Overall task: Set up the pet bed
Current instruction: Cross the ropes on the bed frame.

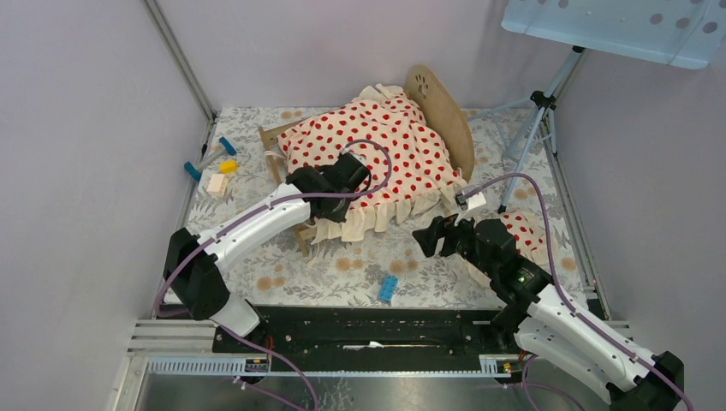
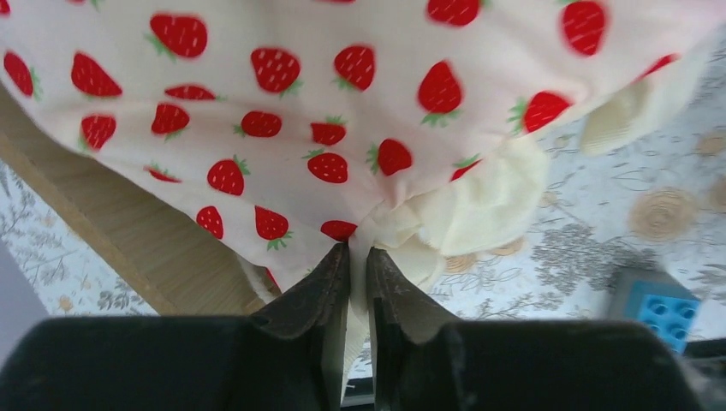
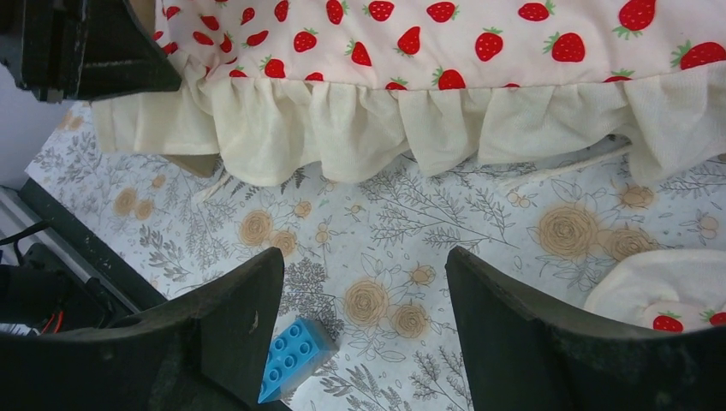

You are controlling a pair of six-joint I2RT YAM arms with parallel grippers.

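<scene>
Top external: pet bed [image 1: 445,120] long axis left-right, paw-marked end rightward.

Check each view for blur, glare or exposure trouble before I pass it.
Top external: even, soft light, no glare, sharp throughout. Left wrist: the blanket is slightly soft, the blue brick clearly blurred, the left pincer a dark silhouette. Right wrist: blanket and tablecloth crisp, the right pincer underexposed.
</scene>
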